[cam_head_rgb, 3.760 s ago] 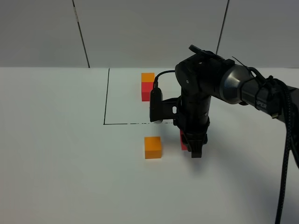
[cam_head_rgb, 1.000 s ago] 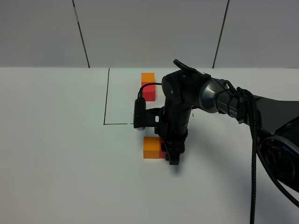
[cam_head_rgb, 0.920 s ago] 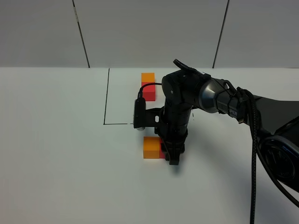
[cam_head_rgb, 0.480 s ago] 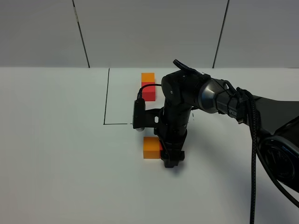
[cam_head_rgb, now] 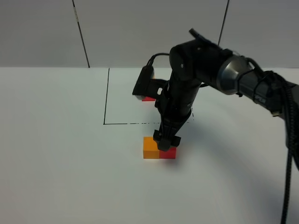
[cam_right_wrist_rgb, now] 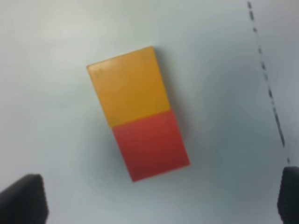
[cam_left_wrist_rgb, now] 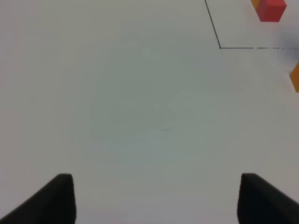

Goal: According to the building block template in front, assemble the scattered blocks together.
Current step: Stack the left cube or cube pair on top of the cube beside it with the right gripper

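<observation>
The scattered orange cube (cam_head_rgb: 150, 147) and red cube (cam_head_rgb: 169, 153) lie side by side and touching on the white table, just in front of the drawn black square (cam_head_rgb: 106, 95). In the right wrist view the orange cube (cam_right_wrist_rgb: 130, 86) and the red cube (cam_right_wrist_rgb: 150, 144) sit face to face. My right gripper (cam_head_rgb: 167, 139) hangs open just above them and holds nothing; its fingertips (cam_right_wrist_rgb: 23, 198) show at the frame's corners. The template is mostly hidden behind the arm; its red cube (cam_head_rgb: 148, 98) peeks out and also shows in the left wrist view (cam_left_wrist_rgb: 271, 9). My left gripper (cam_left_wrist_rgb: 159, 200) is open and empty.
The white table (cam_head_rgb: 56, 154) stretches flat on all sides. The right arm's body (cam_head_rgb: 196, 70) reaches over the drawn square from the right. A grey panelled wall (cam_head_rgb: 140, 28) stands behind the table.
My right gripper has let go of the red cube and risen above the pair. The red cube now rests against the orange cube. The arm's wrist has swung up and back.
</observation>
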Robot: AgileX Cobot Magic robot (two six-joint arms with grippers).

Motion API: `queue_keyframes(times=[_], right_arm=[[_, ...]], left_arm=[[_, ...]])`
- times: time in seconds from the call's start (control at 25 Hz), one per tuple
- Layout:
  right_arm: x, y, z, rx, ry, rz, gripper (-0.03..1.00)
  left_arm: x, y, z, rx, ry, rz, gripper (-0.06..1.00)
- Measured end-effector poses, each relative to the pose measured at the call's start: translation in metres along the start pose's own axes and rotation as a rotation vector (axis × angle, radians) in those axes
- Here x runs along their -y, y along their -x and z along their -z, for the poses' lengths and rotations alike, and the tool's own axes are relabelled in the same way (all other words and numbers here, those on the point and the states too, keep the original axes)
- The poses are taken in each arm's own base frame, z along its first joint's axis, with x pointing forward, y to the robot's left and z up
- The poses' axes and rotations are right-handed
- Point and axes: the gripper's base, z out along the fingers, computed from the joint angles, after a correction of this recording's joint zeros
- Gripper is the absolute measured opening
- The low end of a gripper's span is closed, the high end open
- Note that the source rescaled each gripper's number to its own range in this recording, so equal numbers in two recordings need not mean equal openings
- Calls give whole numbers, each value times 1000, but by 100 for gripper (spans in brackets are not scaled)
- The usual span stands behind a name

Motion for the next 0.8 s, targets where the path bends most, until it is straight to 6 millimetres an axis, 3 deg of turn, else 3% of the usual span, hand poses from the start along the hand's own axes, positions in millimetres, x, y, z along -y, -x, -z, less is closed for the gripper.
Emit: queue_keyframes(times=[0.24,0.36,0.52,0.8], right_arm=[[10,-22,73,64,-44,-338,100],[19,-39,100,105,-78,-505,100],[16,-74,124,101,-101,-662,100],[-18,-126,131,251,-219,-819,100]], left_arm=[[0,0,0,0,0,0,57],[0,0,0,0,0,0,57],[0,0,0,0,0,0,57],[0,0,0,0,0,0,57]])
